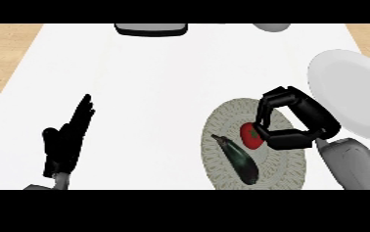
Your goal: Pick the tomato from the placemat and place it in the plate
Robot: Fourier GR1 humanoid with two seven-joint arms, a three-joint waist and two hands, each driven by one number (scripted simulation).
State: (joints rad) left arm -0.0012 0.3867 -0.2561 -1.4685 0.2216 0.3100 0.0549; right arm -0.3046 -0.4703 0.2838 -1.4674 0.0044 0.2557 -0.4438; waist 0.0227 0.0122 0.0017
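We see the tomato (250,134) lying on the round placemat (282,170), beside an eggplant (237,159). The right hand (303,123) is closed beside the tomato, thumb and fingers touching it. The white plate (345,86) lies just right. The left hand (69,138) is held with straight fingers above the table (159,89).

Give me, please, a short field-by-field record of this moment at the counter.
tomato: on the placemat, not lifted
right hand: closed beside the tomato, at its right edge
left hand: open, held up at lower left, holding nothing
eggplant: lying on the placemat, left of the tomato
plate: at the right edge, beyond the placemat, nothing seen on it
far edge: a dark-rimmed item and a grey round one, both cut off
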